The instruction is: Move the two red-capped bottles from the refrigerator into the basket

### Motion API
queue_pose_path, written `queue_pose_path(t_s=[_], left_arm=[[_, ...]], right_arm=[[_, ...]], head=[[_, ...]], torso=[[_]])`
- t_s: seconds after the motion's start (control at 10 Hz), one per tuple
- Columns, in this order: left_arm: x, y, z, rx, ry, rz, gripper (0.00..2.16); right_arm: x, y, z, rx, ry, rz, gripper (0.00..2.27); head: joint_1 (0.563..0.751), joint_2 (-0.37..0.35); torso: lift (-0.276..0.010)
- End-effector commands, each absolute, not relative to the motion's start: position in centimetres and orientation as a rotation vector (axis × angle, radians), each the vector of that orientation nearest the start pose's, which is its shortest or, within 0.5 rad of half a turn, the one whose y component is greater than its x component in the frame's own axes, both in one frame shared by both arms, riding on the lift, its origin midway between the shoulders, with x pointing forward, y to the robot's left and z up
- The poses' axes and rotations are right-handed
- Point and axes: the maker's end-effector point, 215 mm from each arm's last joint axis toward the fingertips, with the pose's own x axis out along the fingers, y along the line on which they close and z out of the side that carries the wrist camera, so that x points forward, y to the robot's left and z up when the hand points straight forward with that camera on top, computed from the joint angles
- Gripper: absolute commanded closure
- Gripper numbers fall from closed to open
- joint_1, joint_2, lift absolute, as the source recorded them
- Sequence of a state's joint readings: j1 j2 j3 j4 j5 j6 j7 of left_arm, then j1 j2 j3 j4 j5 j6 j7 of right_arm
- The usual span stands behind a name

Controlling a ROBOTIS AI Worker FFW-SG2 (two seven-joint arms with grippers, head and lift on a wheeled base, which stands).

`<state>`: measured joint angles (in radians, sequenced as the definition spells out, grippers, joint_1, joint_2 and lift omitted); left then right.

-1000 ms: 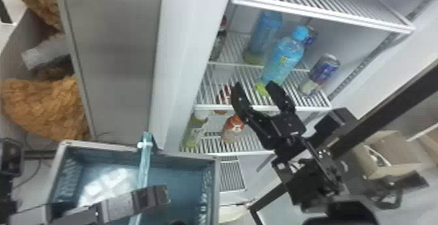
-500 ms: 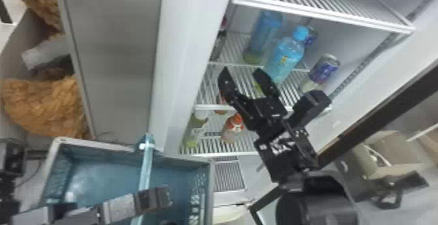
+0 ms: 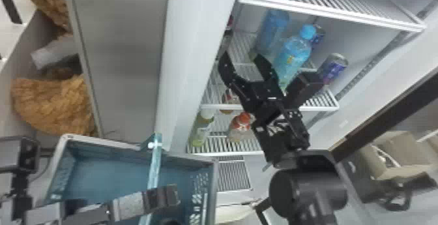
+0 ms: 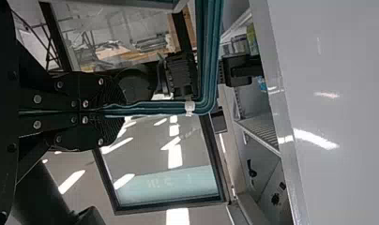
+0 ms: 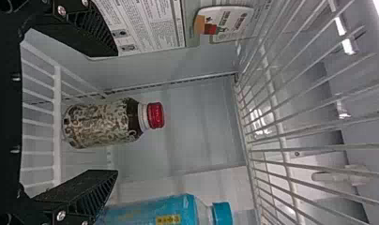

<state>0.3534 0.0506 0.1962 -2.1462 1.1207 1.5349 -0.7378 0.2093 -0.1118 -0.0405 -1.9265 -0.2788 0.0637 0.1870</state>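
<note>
Head view, and the right gripper [image 3: 241, 56] has fingers apart, presumably to straddle the red-capped bottle [image 3: 225, 41] at eleven o'clock, while the left gripper [image 4: 115, 114] clamps the basket [image 3: 107, 145] at seven, likely steadying it!

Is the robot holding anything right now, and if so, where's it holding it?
Yes: the left gripper has its jaws shut on the bar of the basket's teal handle. The right gripper holds nothing; its jaws are open.
</note>
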Motion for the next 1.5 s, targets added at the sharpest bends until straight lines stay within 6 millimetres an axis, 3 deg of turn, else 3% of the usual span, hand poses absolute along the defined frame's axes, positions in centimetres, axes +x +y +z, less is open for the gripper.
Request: queue_pose_path(t_s=[0.0, 0.8, 1.4], left_arm=[[23.7, 0.9, -28.4, -1.186, 0.830, -1.326, 1.21], [23.8, 0.8, -28.5, -1.190, 0.832, -1.326, 1.21], [23.8, 0.9, -28.5, -1.190, 0.832, -1.327, 1.21]], right_arm=[[54.5, -22.1, -27.8, 0.154, -0.087, 0.201, 0.12], [60.2, -22.0, -30.2, 0.157, -0.039, 0.174, 0.12], [64.3, -21.4, -29.5, 0.111, -0.034, 0.172, 0.12]], head=[[0.695, -0.311], [0.695, -0.286], [0.695, -0.259]], torso=[[0.000], [0.000], [0.000]])
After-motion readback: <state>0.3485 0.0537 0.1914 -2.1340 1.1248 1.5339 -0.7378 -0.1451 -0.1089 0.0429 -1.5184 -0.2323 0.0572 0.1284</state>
